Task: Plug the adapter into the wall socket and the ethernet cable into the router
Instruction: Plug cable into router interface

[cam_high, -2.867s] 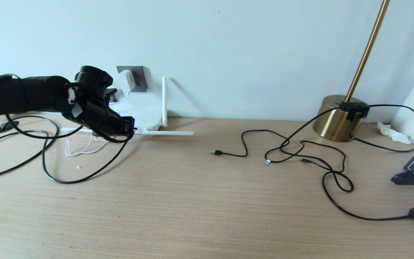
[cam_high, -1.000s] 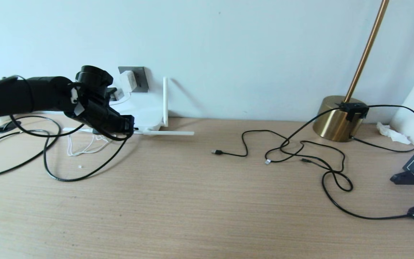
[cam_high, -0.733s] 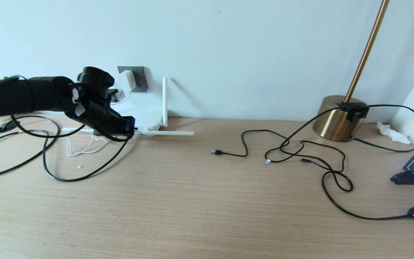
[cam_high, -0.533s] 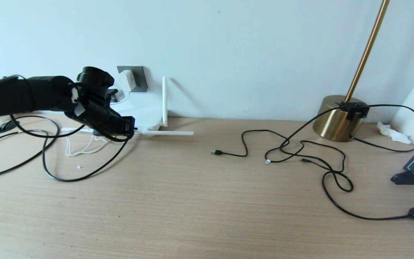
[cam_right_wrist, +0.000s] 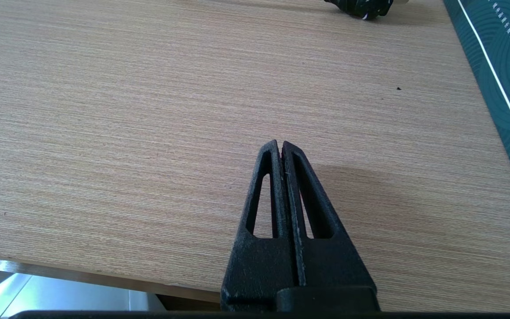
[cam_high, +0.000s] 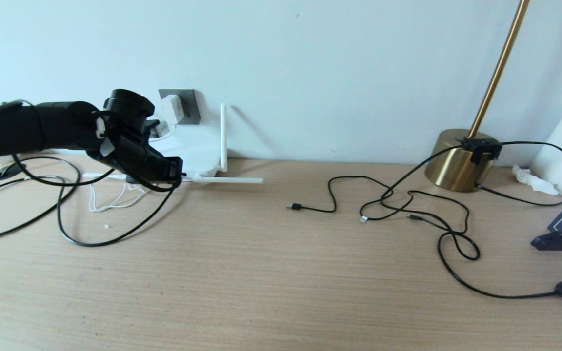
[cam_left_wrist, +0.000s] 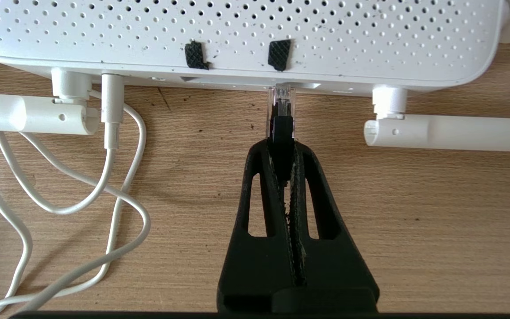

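Now, surface [cam_high: 271,273]: light wood grain, running back to a pale wall, strewn with cables.
Router [cam_left_wrist: 246,35]: white, perforated casing, far left against the wall; one stick antenna upright, others lying flat on the wood.
Left claw [cam_left_wrist: 281,148]: at the router's port edge, fingers clamped together on the ethernet cable's black boot.
Right claw [cam_right_wrist: 280,146]: fingers pressed together, holding nothing, above bare wood near the front edge on the right.
Ethernet cable [cam_high: 115,238]: black, looping over the wood on the left; its clear plug [cam_left_wrist: 281,101] has its tip at the router's port, depth of seating unclear.
Wall socket [cam_high: 189,105]: dark grey plate on the wall, above the router.
Adapter [cam_high: 172,109]: white block, seated in the socket; its thin white cord [cam_left_wrist: 117,186] runs to the router's edge.
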You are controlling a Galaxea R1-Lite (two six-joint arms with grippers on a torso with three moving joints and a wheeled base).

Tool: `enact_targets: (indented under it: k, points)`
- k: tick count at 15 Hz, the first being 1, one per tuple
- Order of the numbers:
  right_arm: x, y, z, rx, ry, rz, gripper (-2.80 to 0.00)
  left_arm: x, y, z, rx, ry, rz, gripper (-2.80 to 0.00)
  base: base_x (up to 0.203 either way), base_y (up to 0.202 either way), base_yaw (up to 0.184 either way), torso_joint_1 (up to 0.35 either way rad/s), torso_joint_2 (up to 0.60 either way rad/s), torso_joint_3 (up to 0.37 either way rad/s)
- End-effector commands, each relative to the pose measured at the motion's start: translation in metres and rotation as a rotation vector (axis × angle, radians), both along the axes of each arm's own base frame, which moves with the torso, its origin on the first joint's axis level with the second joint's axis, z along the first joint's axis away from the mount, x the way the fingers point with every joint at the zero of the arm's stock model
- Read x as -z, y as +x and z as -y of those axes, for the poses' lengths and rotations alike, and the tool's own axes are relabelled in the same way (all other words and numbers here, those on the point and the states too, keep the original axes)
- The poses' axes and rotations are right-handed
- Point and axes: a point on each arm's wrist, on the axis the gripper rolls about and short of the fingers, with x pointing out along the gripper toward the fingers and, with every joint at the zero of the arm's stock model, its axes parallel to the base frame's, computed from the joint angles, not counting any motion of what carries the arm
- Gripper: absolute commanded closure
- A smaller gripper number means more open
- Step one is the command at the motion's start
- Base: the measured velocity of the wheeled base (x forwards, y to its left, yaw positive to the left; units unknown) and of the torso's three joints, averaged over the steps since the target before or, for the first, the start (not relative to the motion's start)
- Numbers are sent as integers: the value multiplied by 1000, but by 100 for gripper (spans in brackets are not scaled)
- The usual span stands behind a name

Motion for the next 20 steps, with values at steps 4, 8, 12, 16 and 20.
enact_targets:
  k: [4,8,12,16,20]
  points:
    - [0,0,0,-1,-1,-2,0,-6,-6,-1,-1,-1,4,0,0,0,0,0,0,0]
    - [0,0,0,-1,-1,-1,0,-6,-7,-1,-3,-1,6,0,0,0,0,0,0,0]
    - [0,0,0,-1,-1,-1,0,-5,-4,-3,-8,-1,5,0,0,0,0,0,0,0]
    - [0,0,0,-1,-1,-1,0,-2,-2,-3,-8,0,3,0,0,0,0,0,0,0]
    - [0,0,0,-1,-1,-1,0,-2,-1,-3,-7,0,6,0,0,0,0,0,0,0]
